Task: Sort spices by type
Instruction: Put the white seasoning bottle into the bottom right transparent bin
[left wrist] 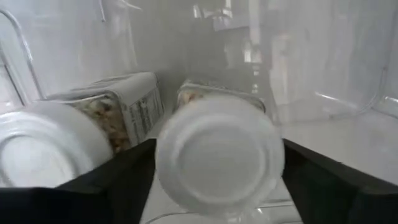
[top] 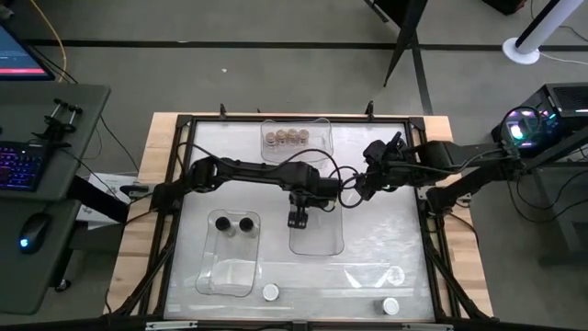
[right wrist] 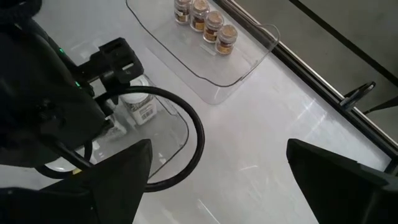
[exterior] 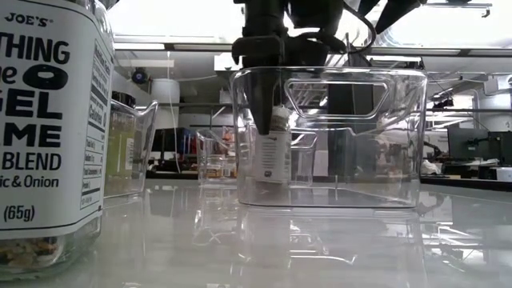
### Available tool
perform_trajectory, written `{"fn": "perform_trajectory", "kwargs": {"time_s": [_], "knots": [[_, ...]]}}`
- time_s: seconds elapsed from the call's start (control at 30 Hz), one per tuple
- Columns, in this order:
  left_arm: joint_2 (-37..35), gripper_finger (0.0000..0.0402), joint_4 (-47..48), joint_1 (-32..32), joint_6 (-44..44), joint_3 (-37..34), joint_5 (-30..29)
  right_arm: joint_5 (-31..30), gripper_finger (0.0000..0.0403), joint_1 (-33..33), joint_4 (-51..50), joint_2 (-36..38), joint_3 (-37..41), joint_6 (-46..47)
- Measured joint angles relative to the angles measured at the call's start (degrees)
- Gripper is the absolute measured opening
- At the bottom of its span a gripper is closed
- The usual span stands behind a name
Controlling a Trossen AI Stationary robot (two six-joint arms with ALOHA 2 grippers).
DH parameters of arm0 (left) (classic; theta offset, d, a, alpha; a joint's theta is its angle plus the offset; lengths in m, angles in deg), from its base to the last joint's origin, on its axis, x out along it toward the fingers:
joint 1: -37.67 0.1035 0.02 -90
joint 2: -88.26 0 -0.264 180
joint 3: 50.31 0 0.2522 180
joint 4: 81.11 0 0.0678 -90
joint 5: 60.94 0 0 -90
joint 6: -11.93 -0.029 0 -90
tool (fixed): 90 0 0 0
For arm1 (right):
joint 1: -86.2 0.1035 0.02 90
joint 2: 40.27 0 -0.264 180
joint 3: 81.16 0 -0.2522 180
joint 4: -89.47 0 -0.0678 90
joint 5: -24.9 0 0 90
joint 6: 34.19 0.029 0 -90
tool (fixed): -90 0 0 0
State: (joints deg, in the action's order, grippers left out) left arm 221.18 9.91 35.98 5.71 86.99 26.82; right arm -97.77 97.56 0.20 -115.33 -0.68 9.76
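My left gripper [top: 298, 219] points down into the clear middle bin [top: 333, 246] and is open. Its fingers [left wrist: 118, 180] stand on either side of a white-lidded spice jar [left wrist: 221, 152], which stands upright on the bin floor [exterior: 276, 152]. A second white-lidded jar [left wrist: 43, 149] is close beside it in the same bin. My right gripper [right wrist: 217, 186] waits open and holding nothing, above the table to the right of the bins [top: 372, 176]. My left gripper's fingers come from above and flank the lid [left wrist: 186, 124] of the white-lidded jar. The lid fills the gap between them. I cannot tell whether they touch it.
A far bin [top: 317, 124] holds several tan-lidded jars [top: 285, 138]. A bin at the near left [top: 211, 276] holds two black-lidded jars [top: 234, 223]. Two white-lidded jars [top: 271, 292] [top: 390, 306] stand loose near the front edge; one [exterior: 48, 120] looms in the low view.
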Motion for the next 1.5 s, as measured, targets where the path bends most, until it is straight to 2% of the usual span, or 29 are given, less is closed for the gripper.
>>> {"fn": "perform_trajectory", "kwargs": {"time_s": [0.1,0.3,0.43,0.53,0.67,0.77,0.9,1.03,1.13,1.23,1.33,1.5], "knots": [[0.25,0.0336,1.64,0.0,-0.01,1.82,0.58,-0.04,0.0369,-0.02,0.11,0.0,0.0,-0.32],[-0.76,0.034,7.84,0.87,1.3,8.42,3.07,-0.9,0.0369,-0.11,0.35,0.0,0.0,-2.28],[-5.44,0.034,9.44,1.83,2.67,8.85,3.14,-0.9,0.0369,-0.6,0.72,0.0,-0.09,-3.03],[-10.89,0.034,8.66,2.59,4.12,6.83,3.14,3.65,0.0369,-1.33,0.8,0.0,0.2,-5.37],[-20.57,0.034,1.22,3.74,6.76,-1.66,3.14,18.37,0.0369,-0.92,5.37,0.57,5.24,-7.93],[-29.47,0.034,-8.32,4.75,8.99,-11.75,3.14,27.6,0.0369,3.56,9.87,1.34,12.46,-6.51],[-41.89,0.0341,-22.24,5.49,15.63,-27.4,2.93,33.01,0.0369,12.13,15.47,2.34,20.19,-1.7],[-52.58,0.0341,-33.02,5.21,25.42,-41.3,1.18,35.8,0.0369,20.71,23.09,2.36,21.8,3.96],[-59.29,0.0341,-35.92,4.25,30.13,-48.76,-2.28,35.86,0.0369,26.03,25.6,0.69,18.89,10.72],[-63.81,0.0341,-36.98,4.11,31.66,-53.85,-6.98,35.73,0.0369,30.49,22.4,-4.17,14.07,15.89],[-66.8,0.0341,-37.2,5.06,31.31,-56.59,-9.75,36.44,0.0369,33.48,17.74,-11.65,7.33,15.52],[-69.26,0.0341,-36.43,6.97,27.85,-58.15,-9.99,38.19,0.0369,36.18,7.56,-25.47,-4.6,10.42]]}}
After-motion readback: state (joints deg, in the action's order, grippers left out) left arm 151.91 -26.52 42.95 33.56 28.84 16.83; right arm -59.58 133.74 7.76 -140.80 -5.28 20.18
